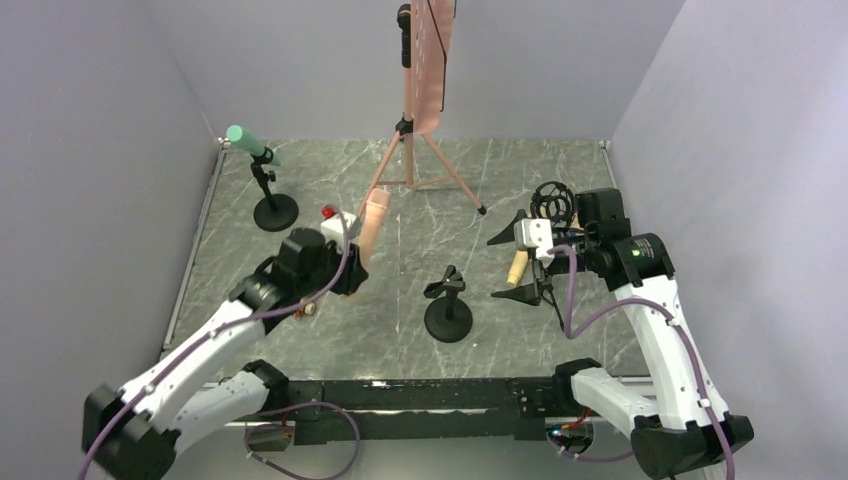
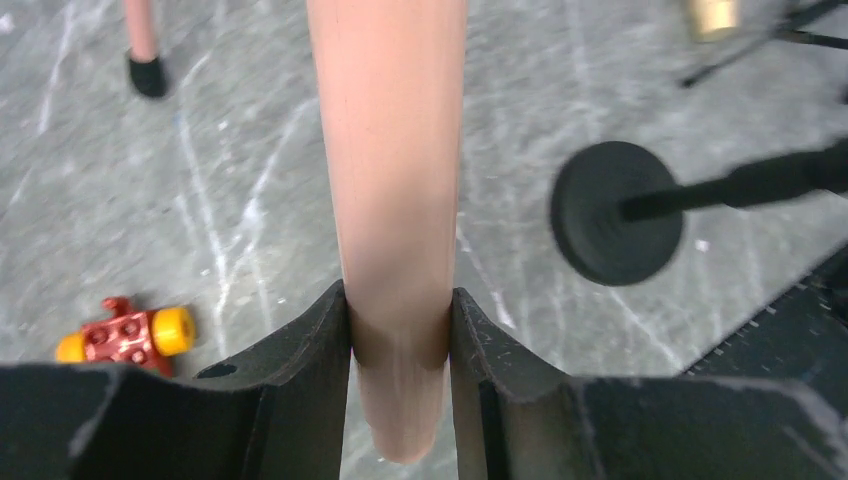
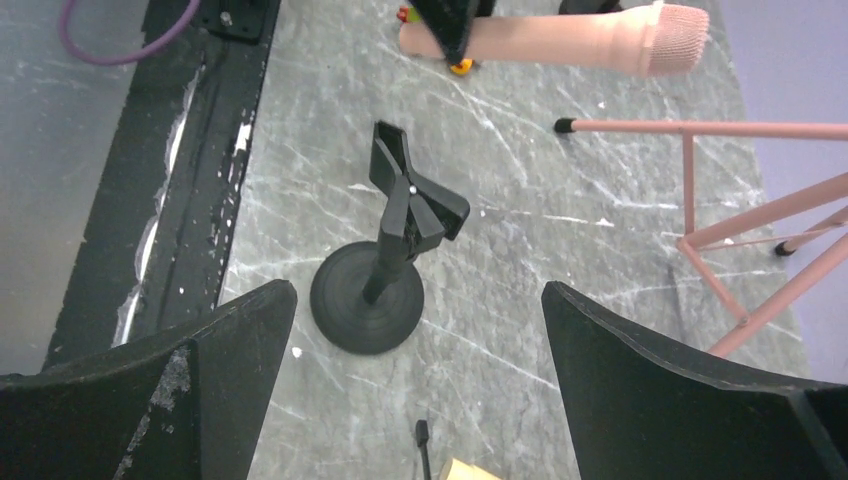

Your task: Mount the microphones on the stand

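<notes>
My left gripper [image 1: 352, 268] is shut on the lower body of a pink microphone [image 1: 372, 222] and holds it above the table, head pointing away. In the left wrist view the pink microphone [image 2: 395, 150] sits squeezed between both fingers of the left gripper [image 2: 400, 330]. A black desk stand [image 1: 447, 302] with an empty clip stands mid-table, to the right of the microphone. My right gripper [image 3: 415, 300] is open and empty, above and right of that stand [image 3: 385, 270]. The pink microphone also shows in the right wrist view [image 3: 560, 40]. A beige microphone [image 1: 517, 268] lies under the right gripper [image 1: 520, 240].
A green microphone [image 1: 248, 140] sits on a small stand [image 1: 275, 212] at the back left. A pink tripod [image 1: 425, 165] stands at the back centre with a pink panel [image 1: 404, 30] on top. A black shock-mount tripod [image 1: 552, 200] is by the right arm. A red and yellow toy [image 2: 128, 335] lies left.
</notes>
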